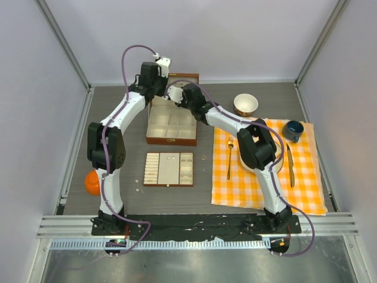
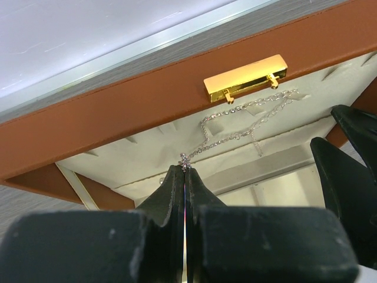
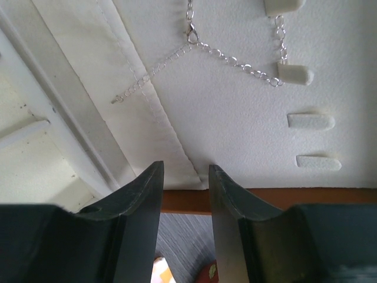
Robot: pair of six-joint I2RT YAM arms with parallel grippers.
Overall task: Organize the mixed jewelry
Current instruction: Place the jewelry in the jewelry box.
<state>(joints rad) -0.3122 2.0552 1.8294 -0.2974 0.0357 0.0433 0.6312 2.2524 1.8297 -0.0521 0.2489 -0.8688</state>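
Observation:
The brown wooden box [image 1: 171,125] stands open with its lid [image 2: 118,112] upright. A thin silver chain necklace [image 2: 247,127] drapes over the lid's cream lining below the gold clasp [image 2: 245,78]. My left gripper [image 2: 186,168] is shut on the necklace's small pendant end at its fingertips. My right gripper [image 3: 185,168] is open and empty just below the lining, where the necklace [image 3: 235,59] hangs on cream pegs [image 3: 294,73]. In the top view both grippers, left [image 1: 158,79] and right [image 1: 177,93], meet at the lid. Small pieces lie in the cream-lined tray [image 1: 169,170].
Tiny silvery bits lie on the table near the tray [image 1: 204,157] [image 1: 136,190]. An orange checked cloth [image 1: 265,183] on the right holds a gold fork [image 1: 230,158], knife [image 1: 290,165] and blue cup [image 1: 293,130]. A white bowl [image 1: 245,104] stands behind it. An orange ball [image 1: 92,183] is at the left.

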